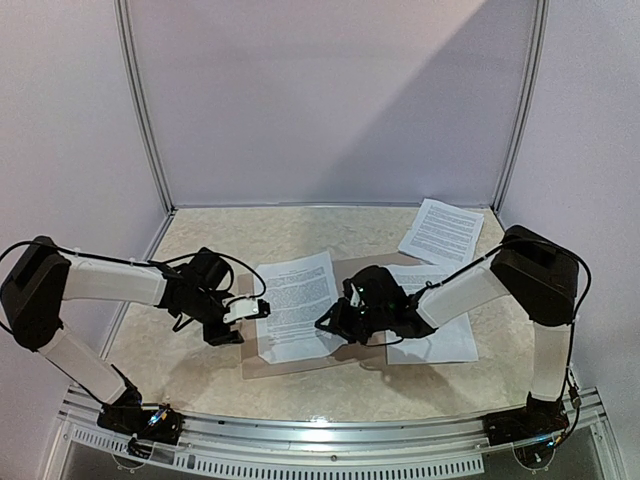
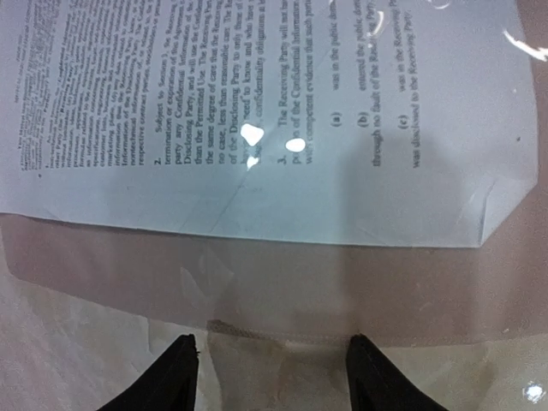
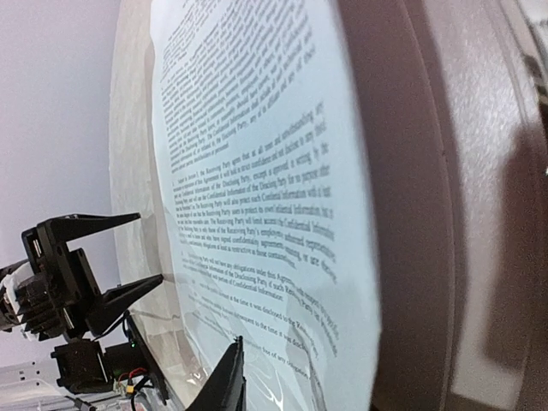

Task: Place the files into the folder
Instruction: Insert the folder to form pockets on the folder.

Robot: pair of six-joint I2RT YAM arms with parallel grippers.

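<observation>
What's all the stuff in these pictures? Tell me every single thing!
middle sheet: one, white with black print, lying on the folder.
right sheet: one, maybe a small stack, white with print, beside the folder under the right arm.
back sheet: one, white with print, far right corner of the table.
folder: one, tan-brown with clear shiny plastic, middle of the table.
table: one, speckled beige.
walls: pale lilac, all around.
left gripper: one, black fingers, open, at the folder's left edge.
right gripper: one, black, at the middle sheet's right edge; it's partly open.
</observation>
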